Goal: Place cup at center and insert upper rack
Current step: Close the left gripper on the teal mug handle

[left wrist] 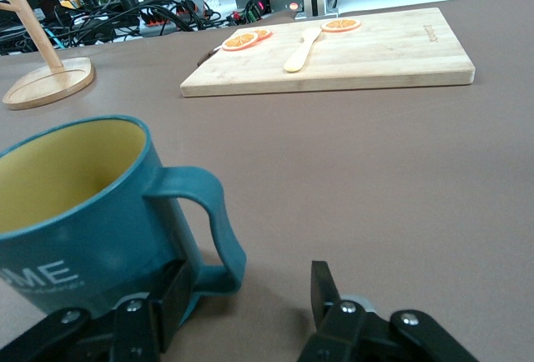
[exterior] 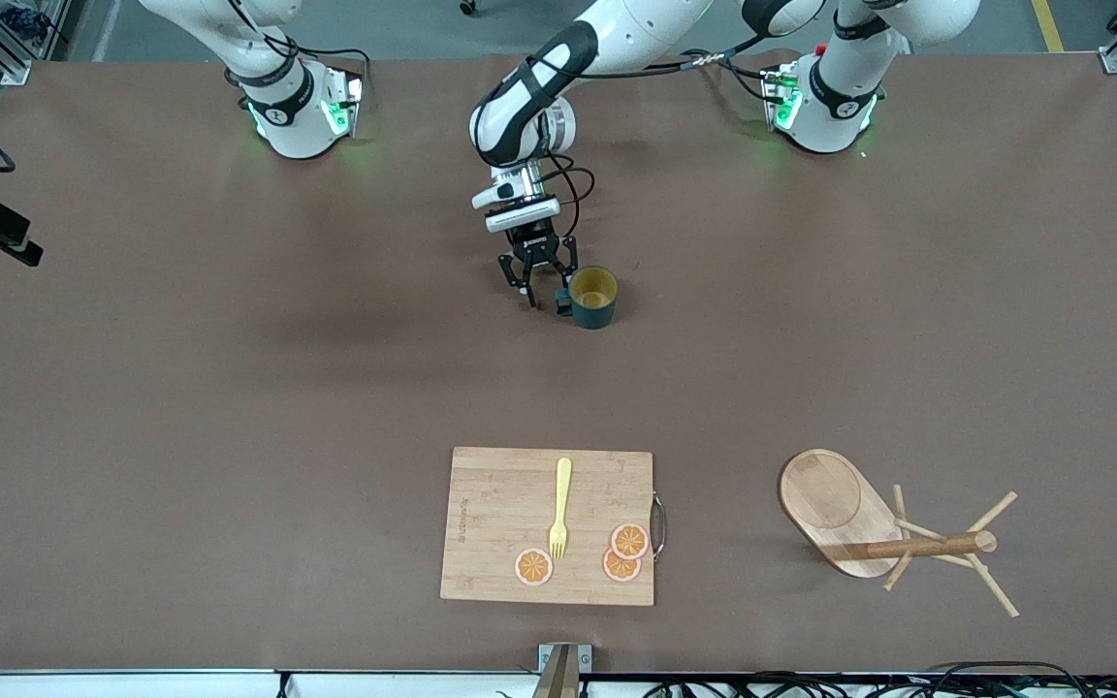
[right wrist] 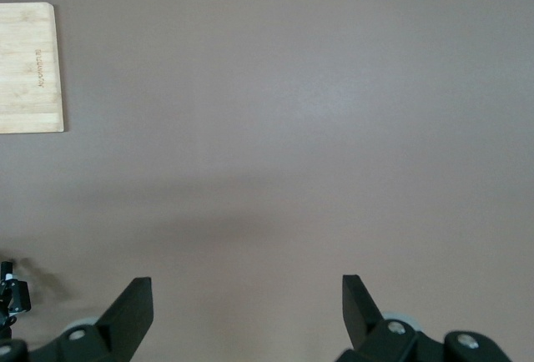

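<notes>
Left gripper [exterior: 545, 294], jaws apart astride the handle of the cup [exterior: 594, 297], sets it mid-bench; right gripper [right wrist: 246, 312] waits, jaws apart; rack [exterior: 893, 528] stands upright.

Left pincer [exterior: 546, 297] low over mid-table, fingers apart; right pincer [right wrist: 247, 312] waiting, seemingly raised, wide open.

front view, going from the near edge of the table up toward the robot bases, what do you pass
Rectangular wooden cutting board carrying the yellow fork and orange slices, level with the upright wooden mug tree → dark teal mug, left hand at its handle.
</notes>
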{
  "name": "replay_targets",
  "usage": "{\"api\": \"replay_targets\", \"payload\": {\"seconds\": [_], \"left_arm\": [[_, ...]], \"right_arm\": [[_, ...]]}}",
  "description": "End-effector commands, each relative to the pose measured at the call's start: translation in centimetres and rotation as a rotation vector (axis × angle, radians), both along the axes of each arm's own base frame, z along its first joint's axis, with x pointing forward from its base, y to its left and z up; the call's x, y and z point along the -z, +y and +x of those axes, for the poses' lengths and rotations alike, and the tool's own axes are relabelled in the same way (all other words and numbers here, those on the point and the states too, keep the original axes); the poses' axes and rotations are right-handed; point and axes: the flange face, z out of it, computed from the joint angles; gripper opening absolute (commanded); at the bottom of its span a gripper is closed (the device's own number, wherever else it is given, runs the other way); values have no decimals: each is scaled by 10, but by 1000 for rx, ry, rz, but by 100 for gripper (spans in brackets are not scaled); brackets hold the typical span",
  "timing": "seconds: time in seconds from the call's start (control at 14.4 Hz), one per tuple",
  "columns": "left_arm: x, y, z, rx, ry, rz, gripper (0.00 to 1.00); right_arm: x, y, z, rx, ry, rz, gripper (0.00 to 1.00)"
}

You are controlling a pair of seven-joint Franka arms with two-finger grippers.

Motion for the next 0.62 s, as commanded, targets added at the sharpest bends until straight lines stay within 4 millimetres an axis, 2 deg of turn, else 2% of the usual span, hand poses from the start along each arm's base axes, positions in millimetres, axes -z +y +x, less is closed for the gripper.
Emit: {"api": "replay_targets", "payload": {"seconds": [0.0, 0.35, 0.56], "left_arm": [[0, -10, 8, 20, -12, -6, 67], [4, -11, 8, 37, -4, -19, 67], [6, -10, 11, 39, -2, -19, 60]], "right_arm": [[-7, -4, -7, -5, -9, -17, 100], [-8, -3, -6, -5, -13, -18, 100], [-8, -3, -6, -7, -13, -18, 100]]}}
